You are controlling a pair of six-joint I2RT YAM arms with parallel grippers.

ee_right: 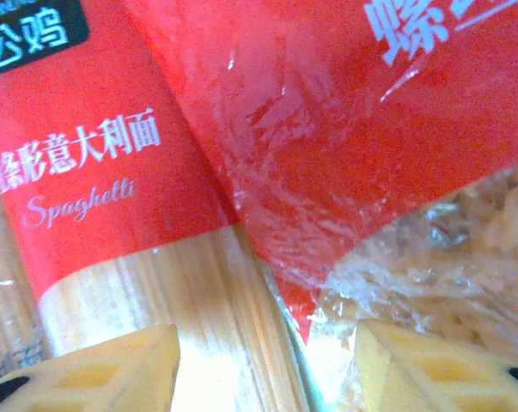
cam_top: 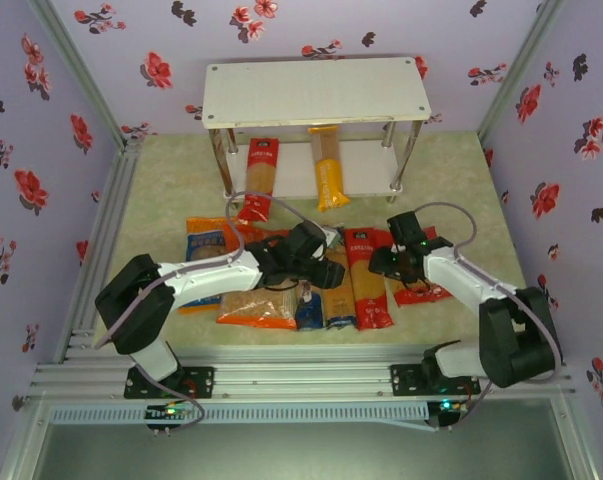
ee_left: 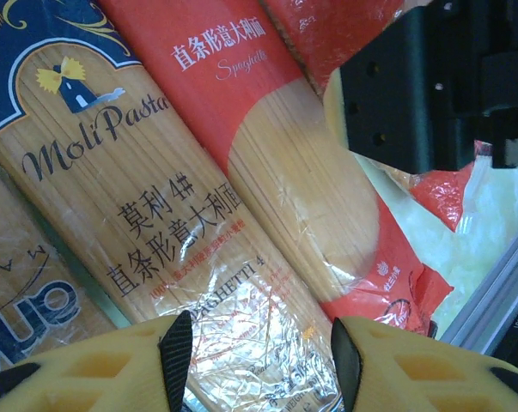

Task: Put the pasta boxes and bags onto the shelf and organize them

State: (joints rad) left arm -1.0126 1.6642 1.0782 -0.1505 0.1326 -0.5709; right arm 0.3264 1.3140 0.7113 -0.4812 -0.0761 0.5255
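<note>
My left pincer [ee_left: 254, 348] is half-spread over the tan pack [ee_left: 155, 215]; I cannot tell whether it grips; my right pincer [ee_right: 267, 352] is released, fingers wide above the spot where the red bag [ee_right: 344, 129] overlaps the red pack [ee_right: 112, 172]; from above I see the shelf [cam_top: 316, 90] at the far side of the counter [cam_top: 161, 190]; a second red pack [cam_top: 260, 180] and the yellow pack [cam_top: 329, 175] lean out from its lower board; the blue bag [cam_top: 206, 245], orange bag [cam_top: 253, 308] and blue pack [cam_top: 307, 315] lie on the counter, left of the tan pack
</note>
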